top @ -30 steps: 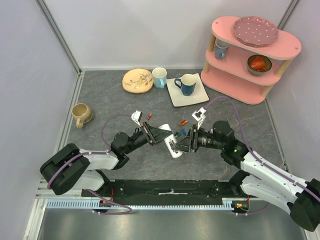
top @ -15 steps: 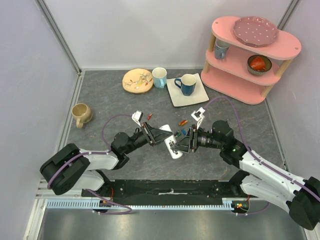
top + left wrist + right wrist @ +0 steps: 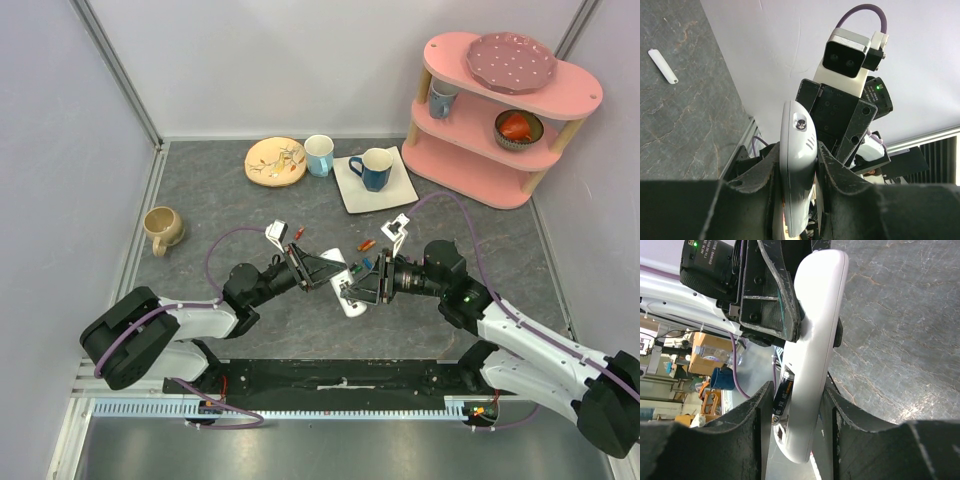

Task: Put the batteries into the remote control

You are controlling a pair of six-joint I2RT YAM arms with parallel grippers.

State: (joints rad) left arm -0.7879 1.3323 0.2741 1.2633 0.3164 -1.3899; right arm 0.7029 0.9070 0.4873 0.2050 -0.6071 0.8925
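The left gripper [image 3: 318, 270] was clamped fully on the remote control [image 3: 349, 303], which was held clear of the table [image 3: 200, 190] near its middle, between the two arms. In the left wrist view, both fingers [image 3: 760, 175] pressed against the long sides of the white body, with a rounded end projecting beyond the fingertips. The right gripper [image 3: 360, 285] faced the left one from the right, its jaws partly spread and straddling the other end of the remote control. The right wrist view showed one finger [image 3: 832, 410] close against the white body, but contact could not be confirmed. In the same view, a dark battery [image 3: 782, 392] sat at the edge of the remote control's recess, between the body and the other finger. Loose batteries lay on the table just beyond the grippers: a green battery [image 3: 354, 268] and a blue battery [image 3: 368, 265] side by side, a red battery and an orange battery [image 3: 367, 244] farther back, and a second red battery [image 3: 298, 232] to the left. A small white cover piece [image 3: 662, 66] lay flat on the table, well apart from the grippers. A beige mug [image 3: 163, 228] stood at the left, and a pink shelf [image 3: 500, 110] occupied the far right corner.
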